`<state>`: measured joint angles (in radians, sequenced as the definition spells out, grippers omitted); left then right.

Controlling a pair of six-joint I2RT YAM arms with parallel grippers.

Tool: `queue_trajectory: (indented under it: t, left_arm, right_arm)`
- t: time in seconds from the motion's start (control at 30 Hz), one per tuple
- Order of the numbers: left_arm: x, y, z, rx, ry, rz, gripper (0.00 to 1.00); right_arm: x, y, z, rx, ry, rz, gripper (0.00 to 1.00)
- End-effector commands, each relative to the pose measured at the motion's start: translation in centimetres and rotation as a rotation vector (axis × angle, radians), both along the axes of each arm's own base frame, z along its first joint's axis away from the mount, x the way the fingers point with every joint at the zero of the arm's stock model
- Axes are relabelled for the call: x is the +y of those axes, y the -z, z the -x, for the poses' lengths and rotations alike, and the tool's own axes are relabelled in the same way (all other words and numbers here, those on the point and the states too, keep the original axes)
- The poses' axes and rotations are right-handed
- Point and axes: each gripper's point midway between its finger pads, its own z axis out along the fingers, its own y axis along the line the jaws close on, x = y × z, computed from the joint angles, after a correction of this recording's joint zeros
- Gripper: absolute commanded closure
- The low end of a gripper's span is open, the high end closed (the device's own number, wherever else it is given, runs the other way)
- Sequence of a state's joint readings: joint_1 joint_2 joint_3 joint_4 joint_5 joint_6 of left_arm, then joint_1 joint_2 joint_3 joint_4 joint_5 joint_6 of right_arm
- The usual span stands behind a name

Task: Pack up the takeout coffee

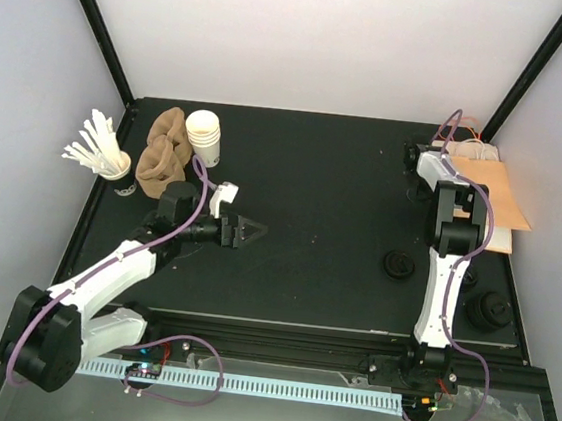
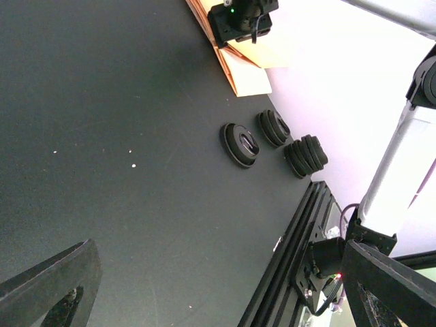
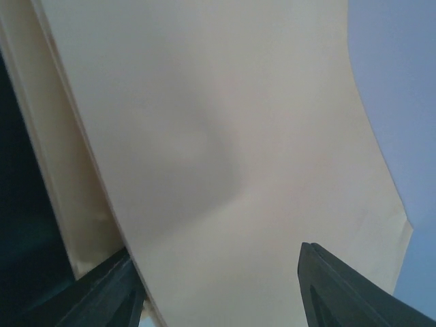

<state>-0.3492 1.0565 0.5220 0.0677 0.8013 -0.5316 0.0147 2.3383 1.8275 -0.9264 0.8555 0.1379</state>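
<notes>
The takeout coffee is out of view in every frame. A brown paper bag (image 1: 501, 193) lies flat at the back right of the table. My right gripper (image 1: 465, 155) is at the bag's left edge. In the right wrist view the bag's pale panel (image 3: 225, 136) fills the picture. The right gripper (image 3: 218, 293) stands open there, one finger at the panel's left edge and the other over its face. My left gripper (image 1: 250, 231) hovers open over the bare mat at centre left. Nothing lies between the wide-apart fingers of the left gripper (image 2: 218, 300).
A stack of lidless white cups (image 1: 205, 134), brown sleeves (image 1: 162, 154) and a dark cup of white stirrers (image 1: 115, 167) stand at the back left. Black lids (image 1: 398, 265) and lid stacks (image 1: 487, 311) lie near the right arm; these lids (image 2: 240, 144) also show in the left wrist view.
</notes>
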Motion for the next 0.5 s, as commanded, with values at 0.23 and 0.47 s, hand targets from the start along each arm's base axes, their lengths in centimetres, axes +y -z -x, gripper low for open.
queue_trajectory:
  t: [0.23, 0.47]
  left_arm:
    - [-0.5, -2.4, -0.4, -0.083, 0.021, 0.022, 0.01]
    - [-0.1, -3.2, 0.0, -0.100, 0.002, 0.022, 0.01]
  right_arm:
    - [-2.3, -5.4, -0.5, -0.056, 0.047, 0.236, 0.90]
    - [0.9, -13.6, 0.3, -0.205, -0.010, 0.312, 0.99]
